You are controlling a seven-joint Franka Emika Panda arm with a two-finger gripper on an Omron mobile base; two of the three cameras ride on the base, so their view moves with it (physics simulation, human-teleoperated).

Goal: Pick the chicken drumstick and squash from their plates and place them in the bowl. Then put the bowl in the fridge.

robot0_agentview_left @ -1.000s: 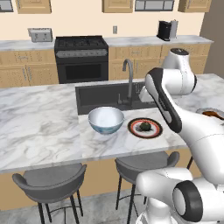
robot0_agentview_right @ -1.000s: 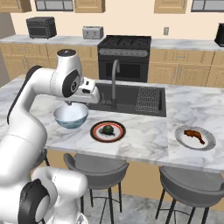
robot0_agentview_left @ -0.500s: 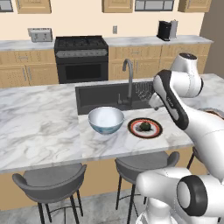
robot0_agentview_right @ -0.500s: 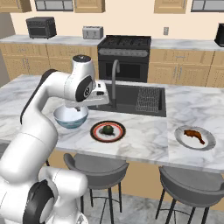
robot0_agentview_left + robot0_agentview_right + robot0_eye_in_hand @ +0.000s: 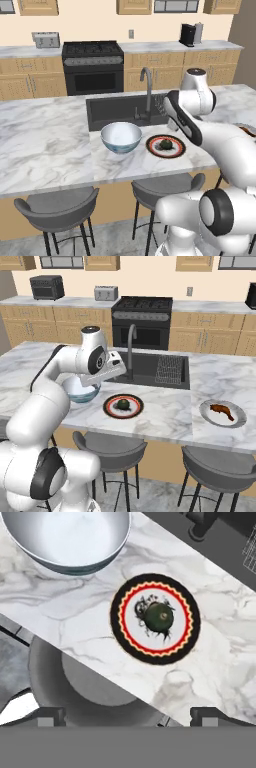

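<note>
The squash (image 5: 159, 616), a small dark green lump, lies in the middle of the plate (image 5: 123, 637) with the orange-red rim and black ring. My gripper (image 5: 128, 716) hovers above the counter near this plate, open, with its fingertips (image 5: 50, 714) wide apart and nothing between them. The big white bowl (image 5: 121, 136) stands just left of that plate (image 5: 176, 151) and holds nothing. In the right base view my forearm hides part of the bowl (image 5: 76, 392). Far to the right the brown chicken drumstick (image 5: 221, 410) rests on the plain grey plate (image 5: 206, 413).
Behind the plates are the dark sink (image 5: 150, 368) with its tall faucet (image 5: 131, 346) and a wire rack (image 5: 168, 370). Grey stools (image 5: 112, 448) stand under the counter's front edge. A stove (image 5: 92, 67) and wooden cabinets line the back wall.
The arm has moved a little closer to the red-rimmed plate with the squash. The gripper has stayed open. Bowl, plates and food have not moved.
</note>
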